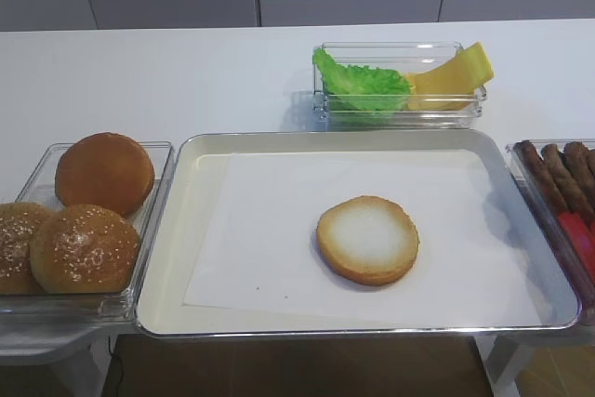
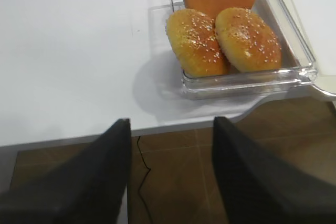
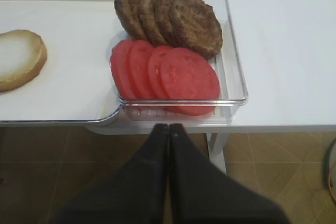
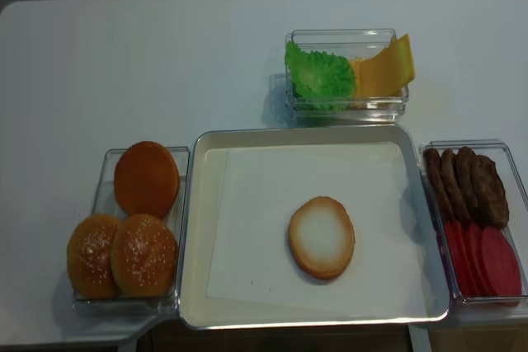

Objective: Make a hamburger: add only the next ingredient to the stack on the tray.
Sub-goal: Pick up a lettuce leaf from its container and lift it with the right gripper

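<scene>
Ruffled green lettuce leaf (image 4: 322, 74) (paler centre) in bin (image 4: 346, 106).

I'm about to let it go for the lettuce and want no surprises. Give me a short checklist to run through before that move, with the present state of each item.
1. Bun bottom lies cut face up on the tray's paper liner, nothing on it: ok.
2. Lettuce leaf sits in the clear bin behind the tray, uncovered: ok.
3. Cheese slice shares that bin, right beside the leaf; whether they overlap: cannot tell.
4. Right tool closed and empty; needs opening before a grasp: not ok.
5. Left tool open, empty, off the table edge near the whole buns: ok.
</scene>
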{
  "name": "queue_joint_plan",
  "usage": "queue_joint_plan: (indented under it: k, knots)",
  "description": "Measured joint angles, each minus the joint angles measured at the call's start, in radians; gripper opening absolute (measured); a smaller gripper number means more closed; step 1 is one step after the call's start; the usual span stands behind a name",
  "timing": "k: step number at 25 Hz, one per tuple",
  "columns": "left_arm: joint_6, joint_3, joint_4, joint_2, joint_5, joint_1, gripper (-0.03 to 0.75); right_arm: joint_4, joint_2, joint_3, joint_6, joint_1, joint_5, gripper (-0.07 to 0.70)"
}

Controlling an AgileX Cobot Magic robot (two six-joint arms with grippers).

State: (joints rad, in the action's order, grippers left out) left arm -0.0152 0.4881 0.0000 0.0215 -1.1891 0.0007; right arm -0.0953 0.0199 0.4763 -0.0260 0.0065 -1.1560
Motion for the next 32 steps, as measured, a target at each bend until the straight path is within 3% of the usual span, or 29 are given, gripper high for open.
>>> queue_joint_plan:
  k: [32]
  knots:
    - [0.000,0.000,0.000,0.000,0.000,0.000,0.372,0.000,0.000,0.000,0.002,0.000,0.000,-0.005]
